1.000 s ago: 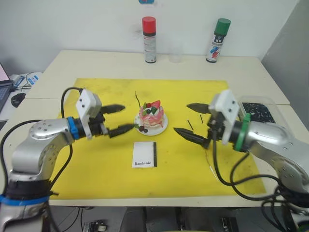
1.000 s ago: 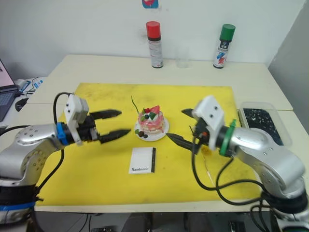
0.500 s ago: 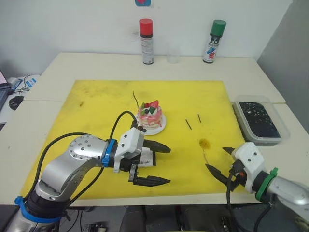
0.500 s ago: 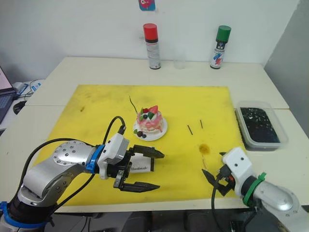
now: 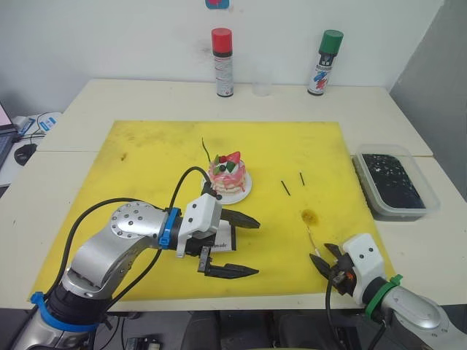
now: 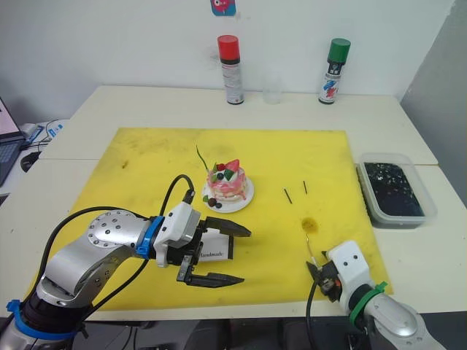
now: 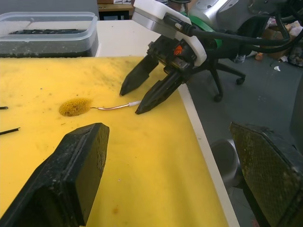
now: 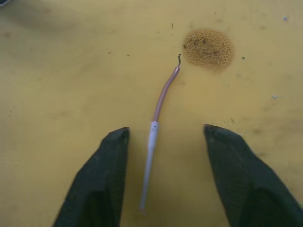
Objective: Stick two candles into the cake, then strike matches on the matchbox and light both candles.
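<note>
2 candles (image 5: 207, 149) (image 8: 156, 125), 2 matches (image 5: 286, 187) (image 5: 301, 178), 1 cake (image 5: 228, 175), 1 matchbox (image 5: 222, 240), 2 spray cans (image 5: 223, 62) (image 5: 322, 61).

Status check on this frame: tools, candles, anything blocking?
Left tool open over the matchbox. Right tool open, straddling the loose candle on the mat. One candle already in the cake. Nothing blocking.

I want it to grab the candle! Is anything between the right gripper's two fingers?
Yes. In the right wrist view the loose candle lies on the yellow mat between the open right gripper's fingers, untouched.
</note>
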`<state>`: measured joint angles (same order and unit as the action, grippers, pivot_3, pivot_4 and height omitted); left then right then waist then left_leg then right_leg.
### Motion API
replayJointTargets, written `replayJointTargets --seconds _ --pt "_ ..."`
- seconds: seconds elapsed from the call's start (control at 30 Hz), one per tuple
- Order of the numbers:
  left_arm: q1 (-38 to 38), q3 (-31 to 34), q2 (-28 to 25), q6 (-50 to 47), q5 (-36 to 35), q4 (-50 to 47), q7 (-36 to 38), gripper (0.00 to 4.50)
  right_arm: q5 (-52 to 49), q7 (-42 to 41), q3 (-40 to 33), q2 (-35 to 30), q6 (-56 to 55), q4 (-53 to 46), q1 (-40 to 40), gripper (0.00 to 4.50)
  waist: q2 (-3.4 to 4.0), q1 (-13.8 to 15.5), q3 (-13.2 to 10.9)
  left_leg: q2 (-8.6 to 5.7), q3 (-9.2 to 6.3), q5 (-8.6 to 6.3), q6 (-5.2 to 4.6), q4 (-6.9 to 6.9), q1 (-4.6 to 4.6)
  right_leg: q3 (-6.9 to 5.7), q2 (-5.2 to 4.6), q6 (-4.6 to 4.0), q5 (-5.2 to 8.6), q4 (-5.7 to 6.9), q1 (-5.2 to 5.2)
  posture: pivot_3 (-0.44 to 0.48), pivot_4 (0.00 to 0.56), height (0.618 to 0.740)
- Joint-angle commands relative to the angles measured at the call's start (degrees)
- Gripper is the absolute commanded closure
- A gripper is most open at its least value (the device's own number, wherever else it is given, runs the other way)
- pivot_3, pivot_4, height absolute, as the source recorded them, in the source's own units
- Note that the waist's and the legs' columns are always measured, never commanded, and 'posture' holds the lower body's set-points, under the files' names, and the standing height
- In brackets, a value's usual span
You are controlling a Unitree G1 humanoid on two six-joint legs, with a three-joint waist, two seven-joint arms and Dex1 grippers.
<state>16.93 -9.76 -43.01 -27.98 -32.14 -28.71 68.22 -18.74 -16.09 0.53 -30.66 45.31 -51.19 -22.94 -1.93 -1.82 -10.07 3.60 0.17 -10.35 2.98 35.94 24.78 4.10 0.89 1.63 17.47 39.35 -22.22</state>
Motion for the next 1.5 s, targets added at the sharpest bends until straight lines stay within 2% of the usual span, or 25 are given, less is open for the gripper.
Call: replayJointTargets --seconds 0.03,0.13,0.27,0.37,0.5,0.6,0.8,1.23,1.33,1.5 --pt "0.3 -0.5 0.4 1.0 0.2 -1.4 -0.1 0.00 0.5 -0.4 -0.2 -0.6 0.7 -0.2 0.3 3.47 0.00 0.0 0.0 0.00 0.00 0.00 0.00 0.00 0.00 0.00 0.00 0.00 0.00 0.00 0.00 0.000 0.150 0.740" --pt "0.5 -0.2 1.4 -0.6 -1.4 -1.7 -0.8 0.00 -1.3 -2.1 -1.2 -1.2 1.8 -1.1 0.3 4.48 -0.01 0.0 0.0 -0.02 0.02 0.00 0.00 0.02 0.00 0.01 -0.01 0.01 -0.01 -0.01 0.02 0.000 0.150 0.740" --pt "0.6 -0.4 1.9 -1.7 -2.4 -2.3 -0.4 0.00 -4.2 -6.2 -5.8 -3.7 2.2 -2.4 0.7 4.48 -0.01 0.1 0.0 -0.02 0.00 0.00 0.00 0.02 0.00 0.00 -0.01 0.03 -0.01 0.00 0.03 0.000 0.150 0.740" --pt "0.9 -1.0 2.0 -2.2 -3.2 -3.0 0.4 0.00 -6.8 -13.0 -13.1 -9.1 0.8 -1.3 1.3 4.48 0.00 0.1 0.0 -0.02 0.01 0.00 0.00 0.02 0.00 0.00 0.00 0.06 -0.03 -0.01 0.03 0.000 0.150 0.740" --pt "1.9 -2.4 2.5 -2.7 -3.9 -3.7 1.4 0.00 -5.8 -23.4 -21.2 -17.0 -6.0 6.2 -0.3 4.48 -0.03 0.1 0.0 -0.04 -0.01 0.00 0.00 0.04 0.00 -0.03 0.01 0.15 -0.09 -0.11 0.12 0.000 0.150 0.740" --pt "3.5 -2.8 4.0 -3.7 -5.4 -4.3 0.8 0.00 -4.5 -30.1 -24.6 -20.1 -13.0 13.1 -1.3 4.48 -0.03 0.1 0.0 -0.05 -0.02 0.00 -0.01 0.04 -0.01 -0.03 0.01 0.18 -0.10 -0.22 0.19 0.000 0.150 0.740" --pt "6.1 -4.6 6.0 -2.7 -3.7 -4.2 0.2 0.00 -2.0 -38.7 -25.2 -23.2 -21.7 21.9 -2.7 4.48 -0.02 0.1 0.0 -0.07 -0.04 -0.01 -0.02 0.03 -0.01 -0.05 0.03 0.44 -0.25 -0.28 0.23 0.000 0.150 0.740" --pt "7.2 -5.8 7.0 -2.7 -3.1 -4.2 -1.1 0.00 -1.7 -44.6 -25.2 -23.8 -22.3 27.9 -3.2 4.48 0.01 0.1 0.0 -0.09 -0.08 0.00 -0.02 0.07 -0.03 -0.05 0.03 0.51 -0.29 -0.27 0.30 0.000 0.150 0.740" --pt "7.3 -6.2 7.3 -2.3 -2.7 -3.9 -1.1 0.00 -0.9 -45.0 -24.7 -24.0 -23.5 29.3 -2.7 3.79 0.01 0.1 0.0 -0.10 -0.07 -0.01 -0.02 0.09 -0.03 -0.04 0.03 0.52 -0.30 -0.28 0.33 0.000 0.150 0.740" --pt "7.5 -7.8 7.5 0.4 0.7 -2.7 -1.0 0.00 -2.1 -46.6 -27.1 -24.9 -23.9 28.4 -0.5 2.13 0.04 0.1 0.0 -0.10 -0.07 -0.01 -0.02 0.10 -0.10 -0.04 0.03 0.52 -0.30 -0.27 0.39 0.000 0.150 0.740"
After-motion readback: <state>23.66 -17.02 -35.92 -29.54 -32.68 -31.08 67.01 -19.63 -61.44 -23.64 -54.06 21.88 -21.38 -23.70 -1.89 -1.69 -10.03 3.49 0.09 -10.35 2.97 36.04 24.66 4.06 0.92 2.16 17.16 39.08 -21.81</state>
